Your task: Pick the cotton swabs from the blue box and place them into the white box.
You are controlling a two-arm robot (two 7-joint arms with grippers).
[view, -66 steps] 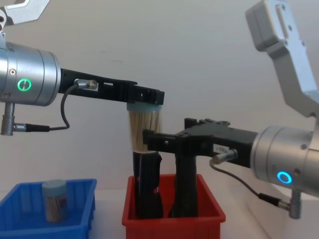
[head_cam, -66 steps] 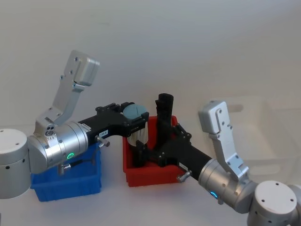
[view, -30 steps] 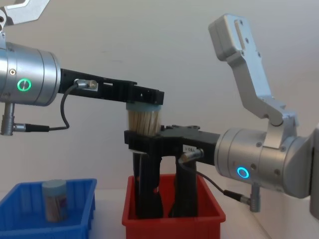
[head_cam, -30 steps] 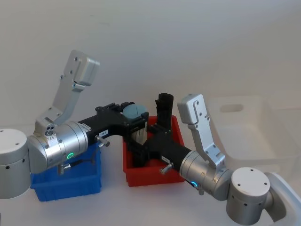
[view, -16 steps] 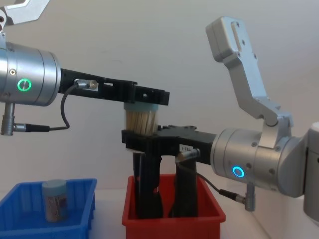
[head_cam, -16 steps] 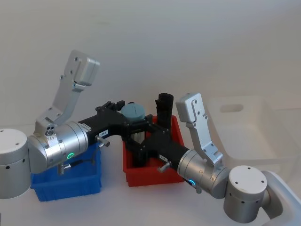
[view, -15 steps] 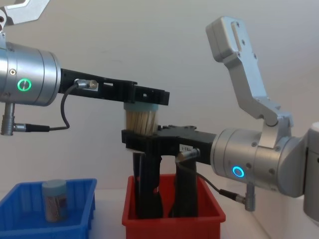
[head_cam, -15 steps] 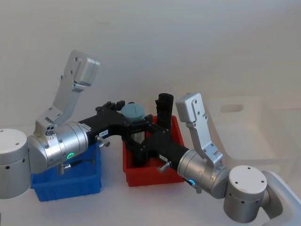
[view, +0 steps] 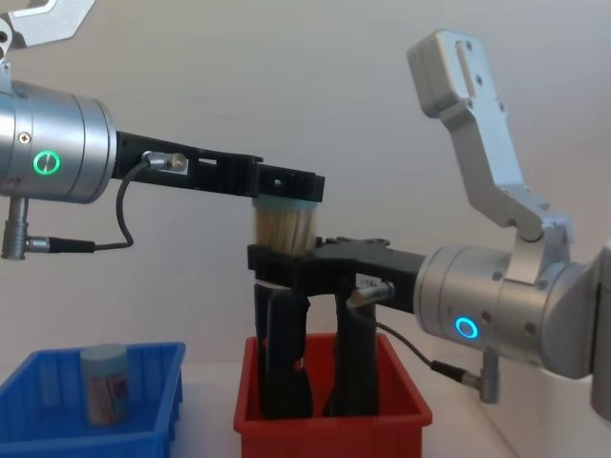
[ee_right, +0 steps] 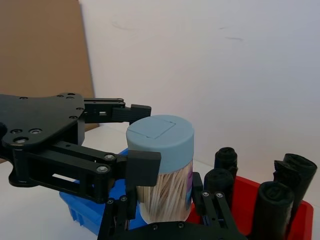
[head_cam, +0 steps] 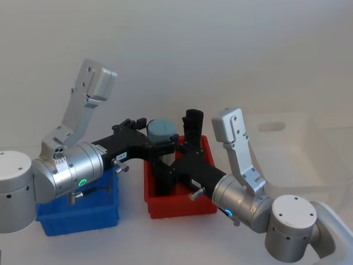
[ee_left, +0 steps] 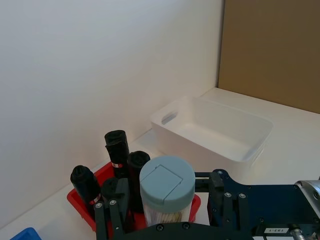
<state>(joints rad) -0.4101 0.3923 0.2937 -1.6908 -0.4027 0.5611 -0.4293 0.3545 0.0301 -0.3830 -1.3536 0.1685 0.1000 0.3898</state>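
Your left arm [view: 57, 162] and right arm [view: 496, 320] each have a thick brushed-silver cylinder. A green ring [view: 45, 162] glows on the left one and a blue ring [view: 466, 328] on the right. Pale grey angular links [view: 477, 124] carry small screw holes. Your left gripper [view: 286, 183] and right gripper [view: 282, 260] are flat matte-black linkages dotted with silver screws, each bearing a small white label [view: 370, 281]. A thin black cable [view: 124, 224] loops from a silver plug beneath each wrist.

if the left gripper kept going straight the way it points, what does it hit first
Most likely the cotton swabs jar: its lid sits between the open fingers of the left gripper, while the right gripper clamps its body. Depth unclear.
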